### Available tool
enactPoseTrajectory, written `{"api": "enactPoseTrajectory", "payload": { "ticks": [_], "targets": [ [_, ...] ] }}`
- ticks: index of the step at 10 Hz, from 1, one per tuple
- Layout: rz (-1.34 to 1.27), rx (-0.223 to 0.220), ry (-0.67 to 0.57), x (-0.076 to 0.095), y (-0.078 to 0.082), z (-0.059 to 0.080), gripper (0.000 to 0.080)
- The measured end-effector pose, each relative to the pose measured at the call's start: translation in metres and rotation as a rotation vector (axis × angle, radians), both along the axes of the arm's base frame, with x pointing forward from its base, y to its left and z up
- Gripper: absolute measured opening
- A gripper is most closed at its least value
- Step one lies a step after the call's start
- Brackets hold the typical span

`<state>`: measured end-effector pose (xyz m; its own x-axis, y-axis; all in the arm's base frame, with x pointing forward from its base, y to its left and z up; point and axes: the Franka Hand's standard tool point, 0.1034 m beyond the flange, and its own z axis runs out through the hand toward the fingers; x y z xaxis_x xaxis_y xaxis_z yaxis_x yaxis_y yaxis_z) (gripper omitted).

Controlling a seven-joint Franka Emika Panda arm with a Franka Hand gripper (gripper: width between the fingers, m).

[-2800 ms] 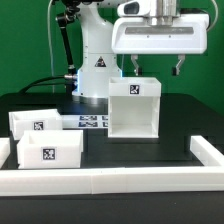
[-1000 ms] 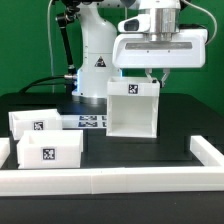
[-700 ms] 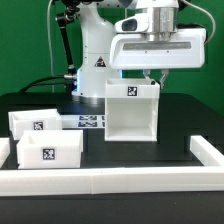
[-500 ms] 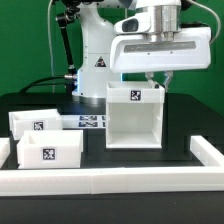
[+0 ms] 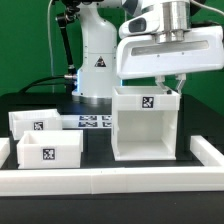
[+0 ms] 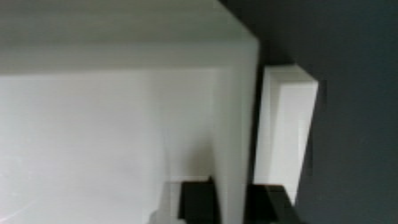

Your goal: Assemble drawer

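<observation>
Counting it up: one casing point(image 5: 147, 135), two trays, one arm point(image 5: 97, 55) and one gripper point(image 5: 170, 82). The casing is the big piece, a plain white cube-like box with its front face open, so I can see straight into its hollow. It stands on the black table point(image 5: 95, 142) towards the exterior view's right, well apart from both trays. A single black-and-white square tag point(image 5: 146, 101) sits on its front top strip, above the opening.

The two trays are small, shallow and white, and sit close together on the exterior view's left. The rear tray point(image 5: 30, 118) has a tag point(image 5: 38, 126) on its front wall. The front tray point(image 5: 48, 150), nearer the low white rim point(image 5: 110, 182) that edges the table, has one too point(image 5: 46, 153). That makes three tags on the drawer parts, one apiece. Between the trays and the casing, further back, lies the marker board point(image 5: 90, 121), flat on the table.

The gripper hangs directly over the casing under a broad white housing point(image 5: 170, 55), its pale fingers point(image 5: 159, 80) reaching down to the top edge of the back wall. In the wrist view that wall point(image 6: 107, 120) shows as a narrow upright strip, with the casing's inside to the left. The dark fingertips point(image 6: 199, 202) show on both sides of its thin edge, so the jaws look pinched onto it. A white block-like shape point(image 6: 294, 130) lies just beside the wall; I can't tell what it is.
</observation>
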<state>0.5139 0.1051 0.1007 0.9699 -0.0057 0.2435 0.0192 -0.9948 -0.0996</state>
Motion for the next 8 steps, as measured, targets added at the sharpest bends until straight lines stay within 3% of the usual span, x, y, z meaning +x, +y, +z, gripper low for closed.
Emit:
{"api": "enactPoseTrajectory", "payload": {
  "ticks": [6,8],
  "targets": [
    [0.025,-0.003,-0.024,0.004,0.001,0.001,0.0038],
    [0.020,0.006,-0.044,0.028,0.003,0.000,0.0038]
  ]
}}
